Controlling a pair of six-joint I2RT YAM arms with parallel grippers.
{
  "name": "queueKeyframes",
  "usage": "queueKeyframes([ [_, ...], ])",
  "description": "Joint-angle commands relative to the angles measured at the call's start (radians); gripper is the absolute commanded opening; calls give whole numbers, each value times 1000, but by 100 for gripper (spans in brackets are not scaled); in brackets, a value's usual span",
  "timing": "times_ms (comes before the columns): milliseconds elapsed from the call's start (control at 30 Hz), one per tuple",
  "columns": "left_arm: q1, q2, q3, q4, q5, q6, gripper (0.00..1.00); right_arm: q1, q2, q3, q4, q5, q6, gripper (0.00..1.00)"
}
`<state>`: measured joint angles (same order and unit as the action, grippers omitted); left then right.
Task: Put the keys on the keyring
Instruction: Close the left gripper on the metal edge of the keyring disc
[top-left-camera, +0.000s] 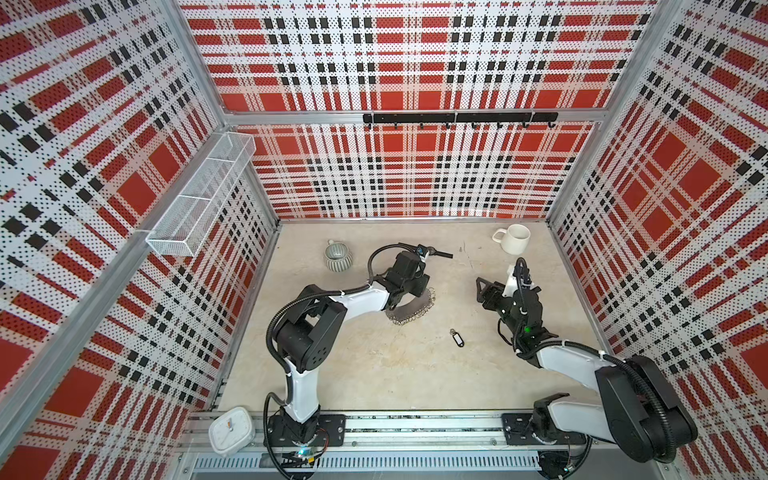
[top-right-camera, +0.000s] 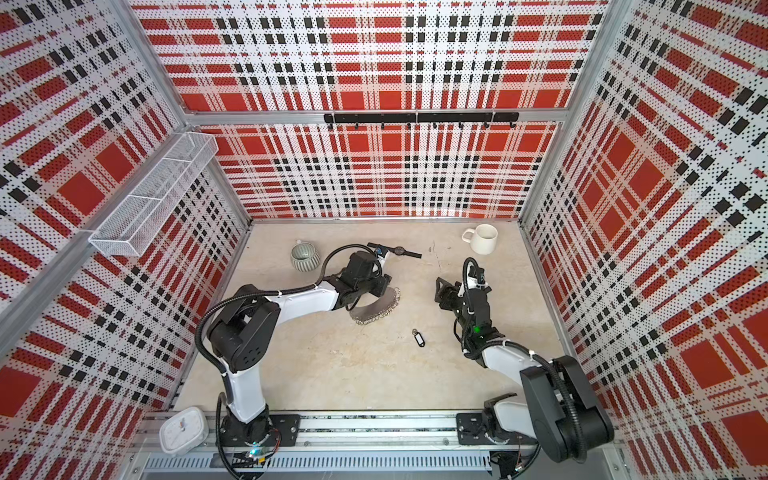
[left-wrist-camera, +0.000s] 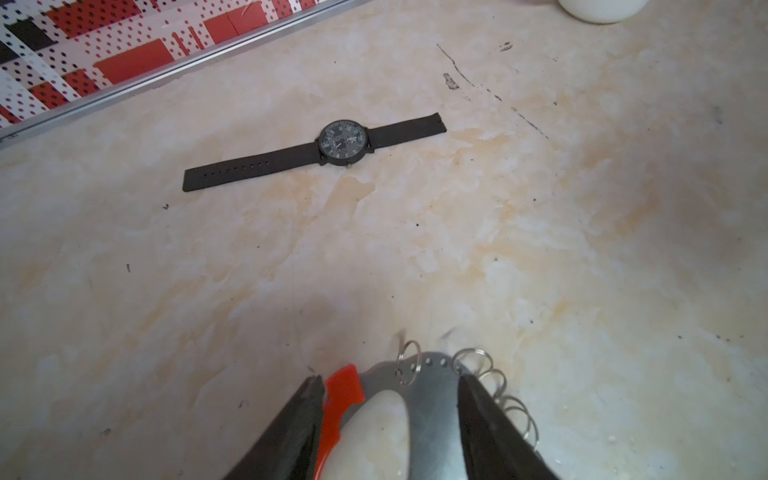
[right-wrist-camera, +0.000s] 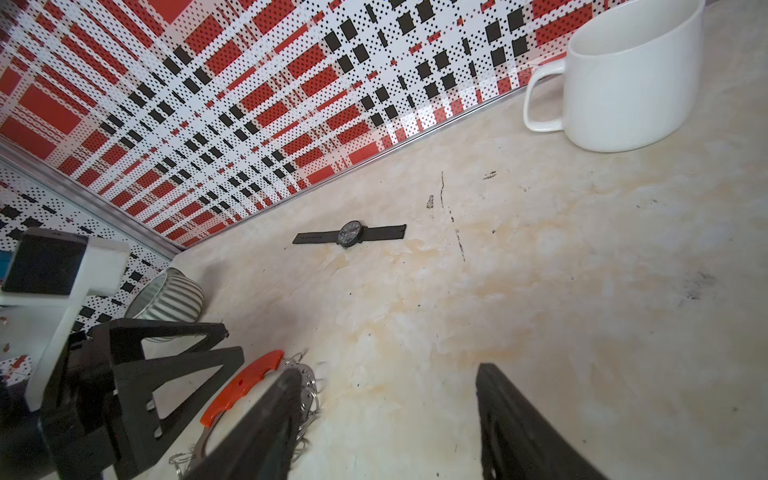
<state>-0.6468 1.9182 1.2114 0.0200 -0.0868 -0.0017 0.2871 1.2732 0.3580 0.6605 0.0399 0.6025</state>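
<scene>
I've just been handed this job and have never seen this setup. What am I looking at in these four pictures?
Two robot arms stand at the near edge of the table, each ending in a pair of jaws. Two pictures look down from overhead, nearly identical; the other two come from a camera on each wrist, looking past the jaws. On the table lie the keyring, a grey crescent plate with red bar and silver rings, the black key tag, a watch, a white mug and a ribbed grey cup. The left arm has its jaws above the keyring, part open and empty. The right arm has open, empty jaws. The key tag lies untouched.
</scene>
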Motion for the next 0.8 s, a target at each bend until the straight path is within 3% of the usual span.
queueKeyframes([
  [0, 3, 19, 10, -38, 5, 54, 50, 5, -15, -4, 32, -9, -10, 69],
  [367, -37, 97, 65, -42, -36, 62, 36, 6, -24, -6, 35, -4, -8, 69],
  [767, -44, 139, 100, -46, -51, 52, 31, 5, -23, -11, 49, -6, -6, 69],
])
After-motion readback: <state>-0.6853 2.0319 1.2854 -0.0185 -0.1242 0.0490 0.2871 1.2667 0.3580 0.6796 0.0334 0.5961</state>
